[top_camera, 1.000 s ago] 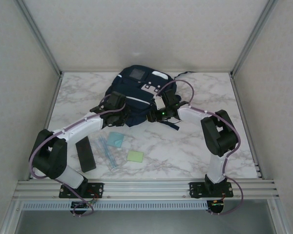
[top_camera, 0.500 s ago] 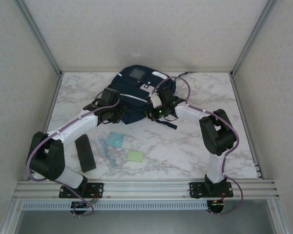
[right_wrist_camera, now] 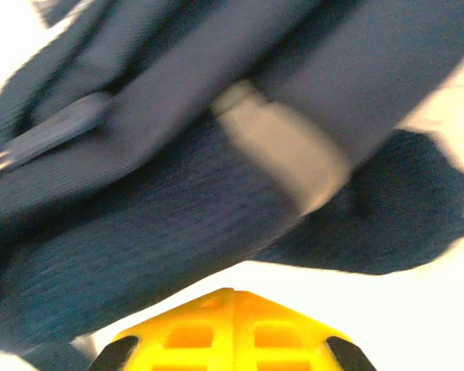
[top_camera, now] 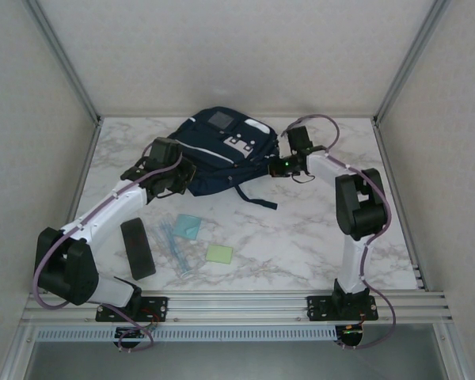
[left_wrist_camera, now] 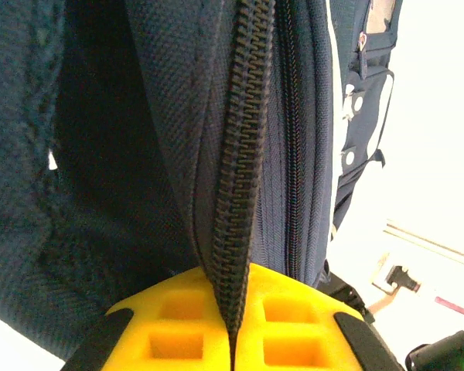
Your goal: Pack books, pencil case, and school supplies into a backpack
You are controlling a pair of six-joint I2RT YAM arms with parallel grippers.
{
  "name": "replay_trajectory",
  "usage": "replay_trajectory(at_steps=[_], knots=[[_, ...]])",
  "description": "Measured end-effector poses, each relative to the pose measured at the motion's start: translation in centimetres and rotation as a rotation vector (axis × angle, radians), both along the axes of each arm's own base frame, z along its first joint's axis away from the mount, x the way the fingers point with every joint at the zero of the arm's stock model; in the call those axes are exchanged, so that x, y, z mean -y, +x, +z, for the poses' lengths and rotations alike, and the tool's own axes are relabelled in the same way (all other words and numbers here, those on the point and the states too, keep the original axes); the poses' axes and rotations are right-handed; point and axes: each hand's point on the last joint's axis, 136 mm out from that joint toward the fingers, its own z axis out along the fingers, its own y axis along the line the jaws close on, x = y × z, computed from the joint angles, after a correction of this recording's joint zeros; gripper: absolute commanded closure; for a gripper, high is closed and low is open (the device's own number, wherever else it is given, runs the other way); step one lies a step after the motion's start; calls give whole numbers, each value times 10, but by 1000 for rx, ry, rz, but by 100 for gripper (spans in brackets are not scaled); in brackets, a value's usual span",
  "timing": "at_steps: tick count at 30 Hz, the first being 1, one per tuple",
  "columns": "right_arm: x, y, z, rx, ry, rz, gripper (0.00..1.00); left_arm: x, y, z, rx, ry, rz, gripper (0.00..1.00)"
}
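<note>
Backpack [top_camera: 222, 154] is lying at the far edge of the worktop [top_camera: 324, 237], about midway along it, with an arm reaching in on each side. Left claw [left_wrist_camera: 232, 313] is pinching the zip [left_wrist_camera: 243, 154] band, fingers fully closed and the teeth running up from between them. Right claw [right_wrist_camera: 233, 305] is sitting at its right side, fingers pressed together (view blurred; cannot tell whether any cloth is caught). Pencil case [top_camera: 137, 248] is waiting toward the near-left corner. Blue pad [top_camera: 189, 226], green pad [top_camera: 219, 253] and sticks [top_camera: 176, 249] are lying just right of it, toward the near edge.

Judging the step: opening the main compartment, not loading. Next move is calling for a sure hold on the opposite lip, then pulling the two sides apart without dragging the whole thing.
</note>
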Motion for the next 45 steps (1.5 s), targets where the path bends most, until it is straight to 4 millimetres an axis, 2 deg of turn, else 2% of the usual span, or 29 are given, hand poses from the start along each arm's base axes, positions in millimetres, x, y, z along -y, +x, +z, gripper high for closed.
replay_trajectory(at_steps=[3, 5, 7, 10, 14, 17, 23, 27, 32, 34, 36, 41, 42, 45], knots=[[-16, -32, 15, 6, 89, 68, 59, 0, 0, 0, 2, 4, -7, 100], [-24, -49, 28, 21, 153, 107, 49, 1, 0, 1, -1, 12, -16, 100], [-34, -60, 42, 48, 210, 142, 44, 2, 2, 5, 7, 13, -22, 100], [-55, -72, 61, 100, 271, 202, 42, 3, 3, 10, 16, 6, -25, 100], [-92, -87, 77, 151, 332, 291, 41, 4, 3, 10, 13, 0, -25, 100], [-108, -88, 85, 190, 365, 318, 41, 6, 2, 10, 10, -5, -29, 100], [-122, -78, 76, 192, 395, 321, 41, 7, 1, 10, 6, -12, -29, 100], [-130, -78, 68, 179, 400, 334, 41, 7, 1, 10, 2, -17, -20, 100], [-138, -77, 62, 164, 404, 336, 46, 6, 2, 10, 1, -18, -10, 100], [-141, -77, 58, 154, 403, 337, 55, 6, 2, 10, 2, -16, -7, 100], [-143, -78, 52, 143, 396, 338, 70, 6, 2, 10, 2, -16, -8, 100], [-146, -81, 48, 147, 376, 343, 96, 5, 2, 9, 1, -16, -8, 100], [-146, -81, 47, 149, 370, 345, 100, 5, 2, 9, 1, -16, -7, 100], [-142, -80, 46, 159, 345, 340, 100, 4, 2, 9, -1, -15, -5, 100]])
